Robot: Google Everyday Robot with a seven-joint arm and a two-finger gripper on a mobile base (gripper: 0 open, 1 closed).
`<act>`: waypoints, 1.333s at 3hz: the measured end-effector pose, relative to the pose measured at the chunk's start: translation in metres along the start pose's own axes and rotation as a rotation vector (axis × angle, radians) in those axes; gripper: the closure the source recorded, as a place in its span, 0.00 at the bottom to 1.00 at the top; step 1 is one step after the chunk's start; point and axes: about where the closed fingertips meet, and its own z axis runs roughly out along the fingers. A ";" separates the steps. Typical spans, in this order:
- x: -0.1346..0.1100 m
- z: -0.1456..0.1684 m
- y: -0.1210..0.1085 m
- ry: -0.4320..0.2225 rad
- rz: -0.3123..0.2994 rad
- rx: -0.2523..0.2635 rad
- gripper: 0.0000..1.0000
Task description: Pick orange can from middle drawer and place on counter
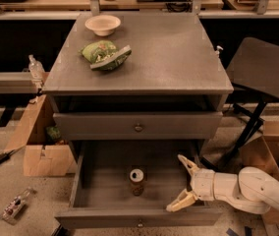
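pincer (181,183) gaping wide, hovering over right part of pulled-out middle drawer (105,219); orange can (136,181) standing upright mid-drawer, apart from pincer.

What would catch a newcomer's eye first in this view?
The open drawer, with the orange can standing upright in its middle. The gripper hovers at the drawer's right side, fingers spread, apart from the can. On the counter lie a green snack bag and a pale bowl.
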 end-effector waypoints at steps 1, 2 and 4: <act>0.005 0.037 -0.023 0.011 0.016 0.010 0.00; 0.004 0.038 -0.025 0.014 0.017 0.012 0.00; 0.020 0.099 -0.051 -0.049 -0.059 -0.077 0.00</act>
